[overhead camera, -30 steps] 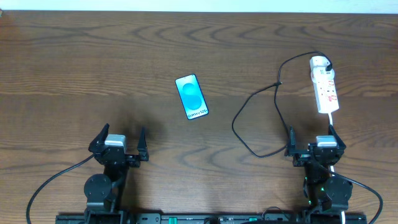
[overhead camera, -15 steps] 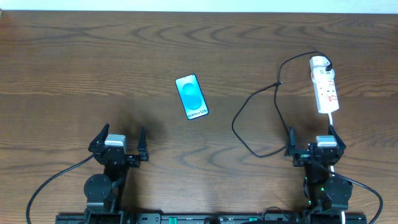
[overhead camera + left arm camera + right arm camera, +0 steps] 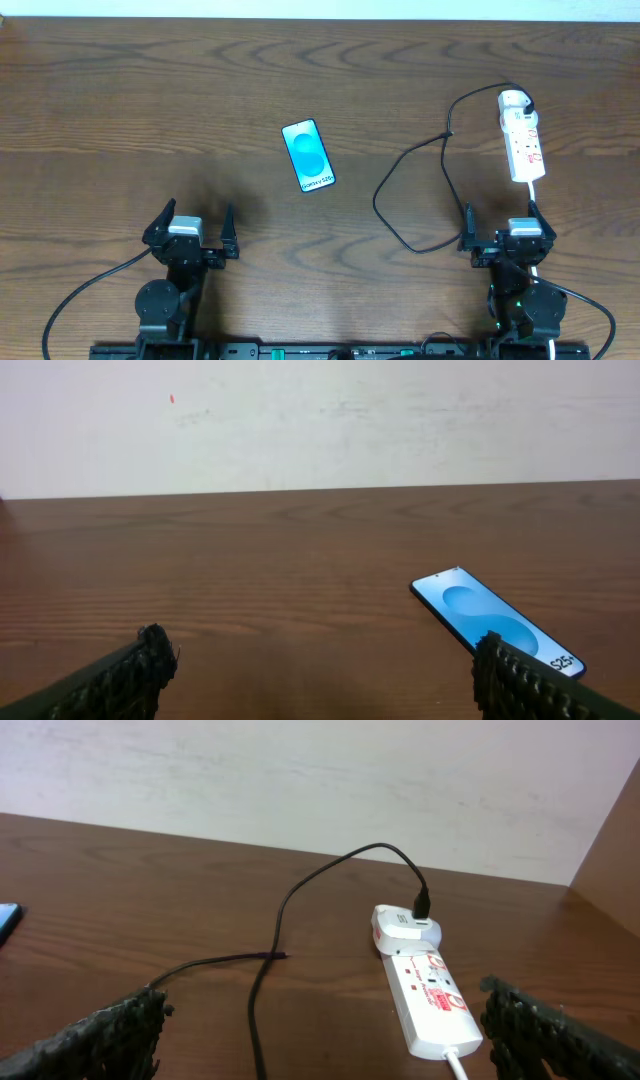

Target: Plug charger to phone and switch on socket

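Note:
The phone (image 3: 308, 155) lies flat at the table's middle with its blue screen lit; in the left wrist view the phone (image 3: 490, 618) is ahead and to the right. The white socket (image 3: 522, 140) lies at the far right. The charger (image 3: 380, 200) is plugged into the socket's far end, and its black cable loops over the table. Its connector tip (image 3: 283, 956) rests beside the cable. My left gripper (image 3: 197, 215) stands open near the front edge, nothing between its fingers. My right gripper (image 3: 499, 215) is open too, just in front of the socket (image 3: 425, 990).
A white cord (image 3: 536, 192) runs from the socket's near end towards the right arm. A pale wall (image 3: 320, 420) stands behind the table's far edge. Thick black robot cables (image 3: 75, 295) trail from both grippers at the front.

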